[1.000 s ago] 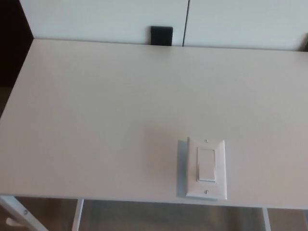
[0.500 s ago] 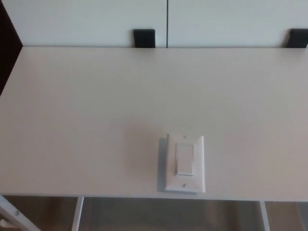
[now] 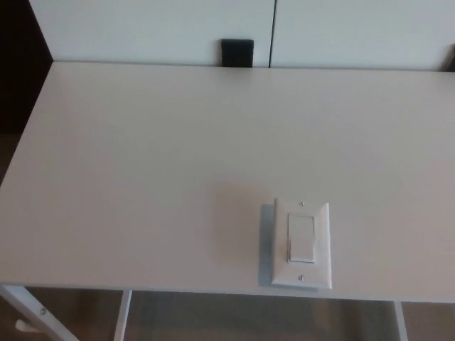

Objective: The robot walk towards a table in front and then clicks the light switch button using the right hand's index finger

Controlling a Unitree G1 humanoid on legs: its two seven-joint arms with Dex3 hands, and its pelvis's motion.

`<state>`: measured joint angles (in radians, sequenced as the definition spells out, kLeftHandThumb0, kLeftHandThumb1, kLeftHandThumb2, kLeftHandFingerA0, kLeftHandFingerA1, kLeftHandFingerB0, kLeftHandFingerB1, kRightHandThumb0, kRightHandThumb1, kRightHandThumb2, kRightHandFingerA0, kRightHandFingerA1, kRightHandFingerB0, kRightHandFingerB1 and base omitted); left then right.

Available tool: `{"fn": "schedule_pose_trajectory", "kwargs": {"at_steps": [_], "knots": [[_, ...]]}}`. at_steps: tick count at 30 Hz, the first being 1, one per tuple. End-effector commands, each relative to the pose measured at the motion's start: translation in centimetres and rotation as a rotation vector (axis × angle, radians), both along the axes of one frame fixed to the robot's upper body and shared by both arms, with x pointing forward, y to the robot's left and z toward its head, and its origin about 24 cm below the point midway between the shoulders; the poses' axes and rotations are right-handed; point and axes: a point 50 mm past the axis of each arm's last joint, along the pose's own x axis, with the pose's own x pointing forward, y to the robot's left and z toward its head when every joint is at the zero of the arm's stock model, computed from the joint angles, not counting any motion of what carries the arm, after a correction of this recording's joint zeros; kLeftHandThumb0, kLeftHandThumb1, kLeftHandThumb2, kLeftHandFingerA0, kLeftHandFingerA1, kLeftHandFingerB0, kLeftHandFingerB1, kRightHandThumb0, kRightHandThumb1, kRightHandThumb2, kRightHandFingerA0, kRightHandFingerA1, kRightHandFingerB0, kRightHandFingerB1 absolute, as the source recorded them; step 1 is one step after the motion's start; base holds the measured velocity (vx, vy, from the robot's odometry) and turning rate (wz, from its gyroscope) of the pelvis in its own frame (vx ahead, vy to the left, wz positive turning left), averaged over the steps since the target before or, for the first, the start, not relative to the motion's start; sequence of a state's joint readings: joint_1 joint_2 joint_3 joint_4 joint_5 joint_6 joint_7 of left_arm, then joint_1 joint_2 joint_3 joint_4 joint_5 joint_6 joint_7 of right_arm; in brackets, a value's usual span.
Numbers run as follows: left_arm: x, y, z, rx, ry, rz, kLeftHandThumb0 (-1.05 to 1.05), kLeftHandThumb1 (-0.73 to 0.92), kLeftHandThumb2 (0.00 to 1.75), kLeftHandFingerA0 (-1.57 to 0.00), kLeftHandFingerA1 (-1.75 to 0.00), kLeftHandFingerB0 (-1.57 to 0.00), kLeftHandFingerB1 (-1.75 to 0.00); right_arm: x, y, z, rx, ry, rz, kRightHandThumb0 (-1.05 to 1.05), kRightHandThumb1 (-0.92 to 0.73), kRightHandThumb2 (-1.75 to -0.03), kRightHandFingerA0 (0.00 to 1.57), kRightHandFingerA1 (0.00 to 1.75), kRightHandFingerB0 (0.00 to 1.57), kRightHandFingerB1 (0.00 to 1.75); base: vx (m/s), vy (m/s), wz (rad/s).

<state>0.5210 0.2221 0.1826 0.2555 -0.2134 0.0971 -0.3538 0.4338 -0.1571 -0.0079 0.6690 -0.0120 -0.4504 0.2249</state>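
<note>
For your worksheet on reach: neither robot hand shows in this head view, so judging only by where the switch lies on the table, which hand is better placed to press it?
Probably the right. The switch lies right of the table's middle, near its front edge, on the robot's right side. Neither hand is in view, so this rests on position alone.

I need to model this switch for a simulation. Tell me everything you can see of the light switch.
The light switch is a white rectangular wall-type plate, plastic by its look, lying flat on the white table near the front edge, right of centre. A tall rectangular rocker sits in its middle, with one small screw above and one below. Its long side runs away from the robot. Nothing but the table touches it.
</note>
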Motion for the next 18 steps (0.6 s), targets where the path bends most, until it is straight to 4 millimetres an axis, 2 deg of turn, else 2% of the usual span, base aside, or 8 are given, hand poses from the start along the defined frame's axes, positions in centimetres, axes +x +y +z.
{"fn": "schedule_pose_trajectory", "kwargs": {"at_steps": [1,8,9,12,13,15,16,18], "knots": [[0.0,0.2,0.1,0.013,0.000,-0.013,-0.37,0.77,0.63,-0.51,-0.45,-0.28,-0.36,-0.1,-0.5,0.2,-0.039,-0.006,0.025,-0.38,-0.60,-0.57,0.62,0.59,0.45,0.47,0.00,0.000,0.00],[0.1,0.2,0.2,0.025,-0.005,-0.029,-0.38,0.79,0.63,-0.51,-0.46,-0.28,-0.37,-0.1,-0.4,0.2,-0.057,-0.007,0.061,-0.37,-0.60,-0.57,0.63,0.57,0.45,0.46,0.00,0.000,0.00],[-0.4,0.3,0.1,0.025,0.010,-0.021,-0.37,0.75,0.62,-0.52,-0.46,-0.30,-0.37,-0.8,-0.1,0.5,-0.019,0.017,0.104,-0.38,-0.60,-0.57,0.60,0.57,0.46,0.48,0.00,0.000,0.00],[-0.2,0.4,0.0,0.028,0.009,-0.018,-0.36,0.75,0.62,-0.50,-0.45,-0.29,-0.36,-1.0,0.5,1.9,0.011,0.024,0.207,-0.46,-0.58,-0.56,0.63,0.54,0.50,0.47,0.00,0.000,0.00],[-0.1,0.3,0.1,0.030,0.003,-0.022,-0.36,0.77,0.63,-0.52,-0.46,-0.29,-0.37,-1.3,1.0,3.2,0.030,0.008,0.295,-0.48,-0.57,-0.56,0.64,0.54,0.51,0.46,0.00,0.000,0.00],[0.1,0.3,0.1,0.025,-0.006,-0.022,-0.36,0.77,0.63,-0.51,-0.47,-0.29,-0.37,-1.3,1.5,4.6,0.074,-0.036,0.393,-0.47,-0.59,-0.56,0.62,0.58,0.49,0.49,0.00,0.000,0.00],[0.1,0.4,0.0,0.025,-0.004,-0.019,-0.37,0.76,0.62,-0.51,-0.46,-0.30,-0.37,-1.3,1.6,5.2,0.106,-0.050,0.413,-0.48,-0.58,-0.57,0.61,0.60,0.49,0.50,0.00,0.000,0.00],[0.1,0.3,0.1,0.031,-0.004,-0.032,-0.39,0.76,0.63,-0.51,-0.46,-0.29,-0.37,-1.8,2.0,7.0,0.134,-0.082,0.447,-0.51,-0.58,-0.57,0.65,0.54,0.52,0.47,0.00,0.000,0.00]]}}
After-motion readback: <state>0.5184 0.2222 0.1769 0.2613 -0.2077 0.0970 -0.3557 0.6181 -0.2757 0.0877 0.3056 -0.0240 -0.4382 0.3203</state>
